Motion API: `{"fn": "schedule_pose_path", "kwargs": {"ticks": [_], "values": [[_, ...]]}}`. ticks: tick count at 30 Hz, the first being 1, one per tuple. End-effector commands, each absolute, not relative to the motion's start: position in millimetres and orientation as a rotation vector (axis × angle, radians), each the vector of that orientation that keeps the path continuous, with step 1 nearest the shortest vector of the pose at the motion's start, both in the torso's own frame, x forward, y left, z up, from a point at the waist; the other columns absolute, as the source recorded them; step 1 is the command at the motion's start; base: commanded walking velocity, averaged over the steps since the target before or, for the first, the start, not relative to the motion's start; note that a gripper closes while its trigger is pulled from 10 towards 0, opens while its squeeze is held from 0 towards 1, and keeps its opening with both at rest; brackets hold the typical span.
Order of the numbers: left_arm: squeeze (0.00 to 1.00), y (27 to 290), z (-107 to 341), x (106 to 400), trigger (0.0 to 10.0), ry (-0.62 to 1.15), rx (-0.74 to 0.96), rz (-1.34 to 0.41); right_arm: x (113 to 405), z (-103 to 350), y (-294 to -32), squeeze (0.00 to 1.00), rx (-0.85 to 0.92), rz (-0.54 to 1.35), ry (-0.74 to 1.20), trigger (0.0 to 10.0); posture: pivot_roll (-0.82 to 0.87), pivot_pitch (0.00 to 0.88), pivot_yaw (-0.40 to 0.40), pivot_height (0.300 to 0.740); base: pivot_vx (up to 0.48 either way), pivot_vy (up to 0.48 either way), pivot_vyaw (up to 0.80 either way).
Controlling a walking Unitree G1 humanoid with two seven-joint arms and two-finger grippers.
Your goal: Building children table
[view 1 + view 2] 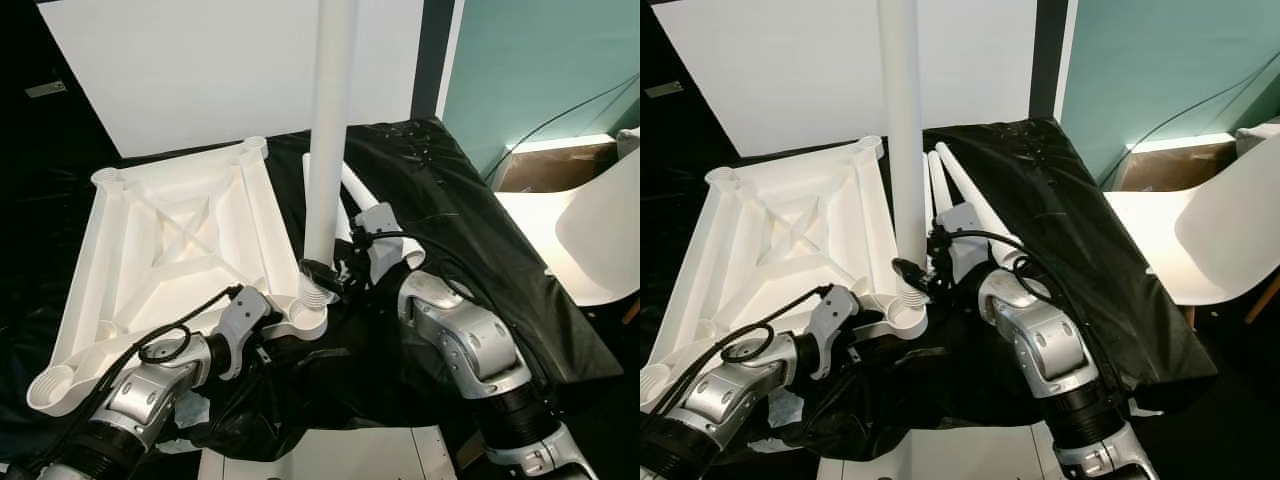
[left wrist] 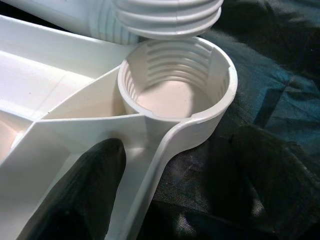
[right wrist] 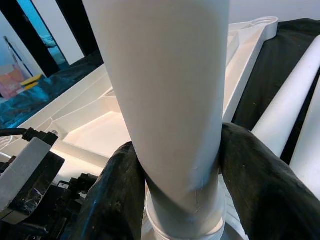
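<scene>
Clamped around the lower end of an upright white table leg [image 1: 330,120], the right gripper [image 3: 172,175] holds it with a black finger on each side, the leg's threaded tip poised just above the round threaded socket [image 2: 177,87] at the near right corner of the overturned white tabletop [image 1: 170,240]. One black finger of the left gripper [image 2: 80,195] rests inside the tabletop's ribbed underside beside that socket; its jaw state I cannot tell. Spare legs [image 1: 960,190] lie on the black sheet [image 1: 450,200] beyond the tabletop's right edge.

Upright table leg [image 1: 328,130] over tabletop's [image 1: 170,240] near-right corner socket [image 2: 177,95], spare legs [image 1: 965,190] behind.
</scene>
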State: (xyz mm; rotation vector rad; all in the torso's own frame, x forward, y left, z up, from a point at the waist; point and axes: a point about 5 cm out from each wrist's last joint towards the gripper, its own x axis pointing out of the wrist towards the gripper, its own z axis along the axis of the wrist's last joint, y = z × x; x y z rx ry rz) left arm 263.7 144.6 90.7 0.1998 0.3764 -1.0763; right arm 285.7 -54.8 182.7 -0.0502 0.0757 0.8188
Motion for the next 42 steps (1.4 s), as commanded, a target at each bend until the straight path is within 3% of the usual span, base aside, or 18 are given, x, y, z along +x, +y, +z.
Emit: {"fn": "schedule_pose_path", "kwargs": {"ticks": [1, 32, 42], "values": [[0.00, 134.2, 88.0, 255.9, 10.0, 0.405, 0.177, -1.271, 284.1, 184.4, -55.7, 0.00, -0.050, 0.828, 0.076, 10.0, -0.10, 0.000, 0.072, 0.740, 0.000, 0.000, 0.00], [0.00, 111.7, 88.4, 260.1, 10.0, 0.343, 0.160, -1.287, 279.6, 179.2, -53.4, 0.00, -0.065, 0.893, 0.104, 10.0, -0.09, 0.000, 0.076, 0.740, 0.000, 0.000, 0.00], [0.00, 109.5, 89.5, 264.2, 10.0, 0.320, 0.164, -1.260, 277.8, 167.4, -63.5, 0.00, -0.147, 0.890, 0.139, 10.0, -0.10, 0.000, 0.075, 0.740, 0.000, 0.000, 0.00]]}}
